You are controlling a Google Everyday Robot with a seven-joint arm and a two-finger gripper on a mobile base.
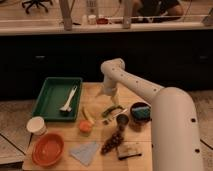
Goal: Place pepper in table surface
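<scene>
From my remote station I count one of each item on the light tan, flat wooden rectangular worktop [93, 94]. There is one green, slim, elongated pepper [110, 110], smooth-skinned. It lies on the bare wood near the worktop's middle, well right of the tray. Its long axis runs diagonally, from lower left up to upper right in the camera view; I cannot tell which end is the stem.

The single white arm bends at its elbow above the back edge and comes straight down. Its gripper [113, 102] is just above the pepper's upper end. Whether they touch, and whether the gripper is closed or spread, I cannot tell.

On the left is one green rectangular plastic tray [49, 96] with raised walls, and one white long-handled utensil [69, 100] lies in it. In front of the tray stands one white round cup [36, 125], and nearer the front corner one shallow orange-red round bowl [47, 148].

Left of the pepper are one small yellow curved piece [88, 115] and one orange round fruit [85, 126]. To its right stand one dark cylindrical cup [122, 120] and one dark round bowl [140, 111] with something teal inside.

Along the front edge lie:
- one grey-blue, flat, rumpled cloth [85, 151]
- one brown, knobbly, tapered cluster [112, 142]
- one tan-and-dark rectangular block [129, 150]
</scene>
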